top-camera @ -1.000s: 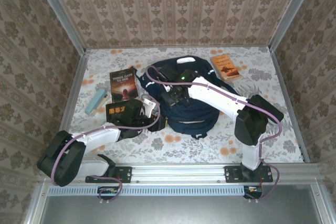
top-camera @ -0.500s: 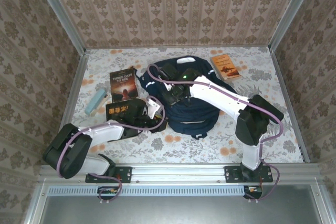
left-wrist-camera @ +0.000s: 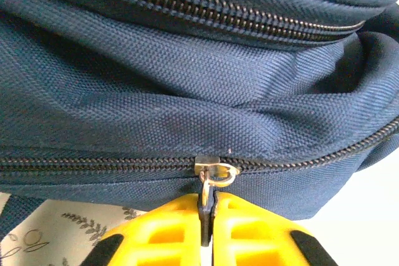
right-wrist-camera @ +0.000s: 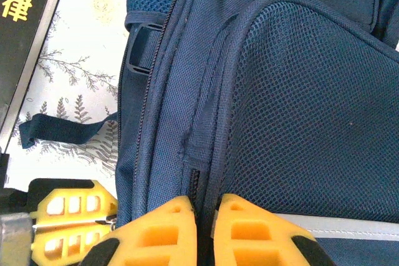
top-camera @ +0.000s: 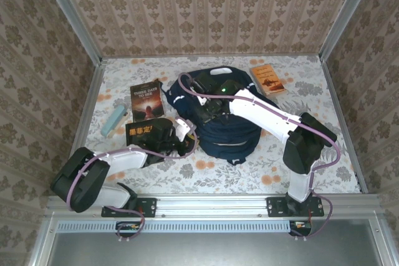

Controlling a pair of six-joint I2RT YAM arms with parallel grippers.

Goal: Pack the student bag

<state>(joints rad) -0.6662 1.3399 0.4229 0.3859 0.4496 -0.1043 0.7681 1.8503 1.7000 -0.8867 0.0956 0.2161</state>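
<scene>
The student bag [top-camera: 232, 136], navy blue, lies in the middle of the table. My left gripper [top-camera: 189, 142] is at its near-left edge, and its yellow fingers [left-wrist-camera: 156, 235] are shut on the dark tab of the metal zipper pull [left-wrist-camera: 212, 179] on a closed zipper. My right gripper [top-camera: 201, 111] reaches over the bag's left side. It is shut on a fold of navy fabric [right-wrist-camera: 206, 172] beside the mesh panel [right-wrist-camera: 305, 98]. The left gripper's fingers [right-wrist-camera: 68, 228] show just to the left of it.
A dark book [top-camera: 147, 99] and a black book with yellow characters [top-camera: 142, 130] lie left of the bag. A light-blue case [top-camera: 114, 120] sits further left. An orange book [top-camera: 268, 80] is at the back right. Patterned walls enclose the table.
My left gripper shut on the zipper pull. The right arm shifted slightly and stays shut on the fabric.
</scene>
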